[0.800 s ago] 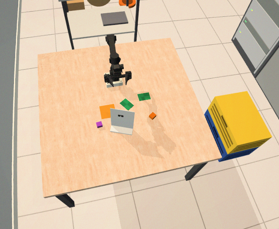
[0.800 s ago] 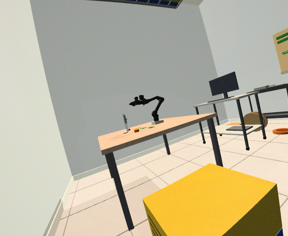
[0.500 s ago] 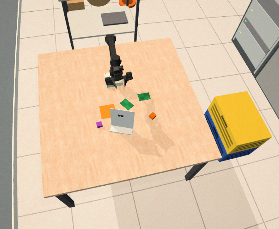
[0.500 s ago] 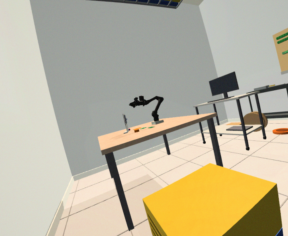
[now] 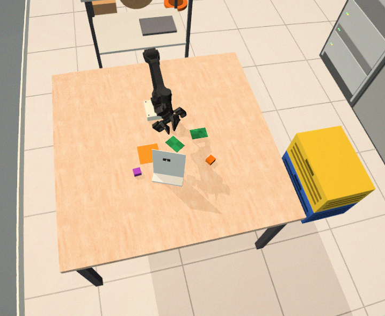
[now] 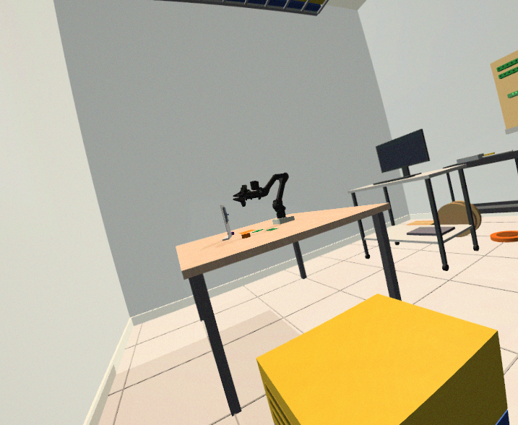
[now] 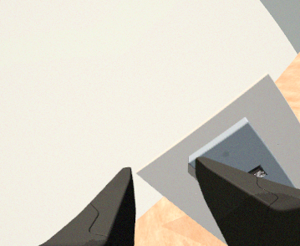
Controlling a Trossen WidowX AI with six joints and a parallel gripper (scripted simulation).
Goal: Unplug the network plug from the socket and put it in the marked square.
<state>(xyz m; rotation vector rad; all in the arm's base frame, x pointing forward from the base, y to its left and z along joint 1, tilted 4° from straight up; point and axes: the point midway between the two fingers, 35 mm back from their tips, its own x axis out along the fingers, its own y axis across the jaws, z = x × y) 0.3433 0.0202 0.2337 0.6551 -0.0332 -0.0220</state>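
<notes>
The grey upright panel [image 5: 173, 168] [image 6: 225, 222] [image 7: 265, 110] stands near the middle of the table [image 5: 93, 210] [image 6: 304, 221]. The top view shows a small dark socket slot [image 5: 166, 159] near its top. In the wrist view a darker plate [image 7: 239, 151] sits on the panel, and my right finger hides most of it; I cannot make out the plug. My gripper [image 5: 171, 127] [image 6: 240, 198] [image 7: 165, 170] hangs in the air short of the panel, pointing at it. Its fingers are partly drawn in, with nothing between them. An orange flat square [image 5: 146, 153] and two green flat squares [image 5: 174, 143] [image 5: 198, 133] lie on the table by the panel.
A small orange cube [image 5: 210, 159] lies right of the panel and a purple cube [image 5: 137, 171] left of it. A yellow and blue crate [image 5: 328, 170] [image 6: 382, 361] stands off the table's right edge. A trolley [image 5: 141, 30] stands behind the arm's base.
</notes>
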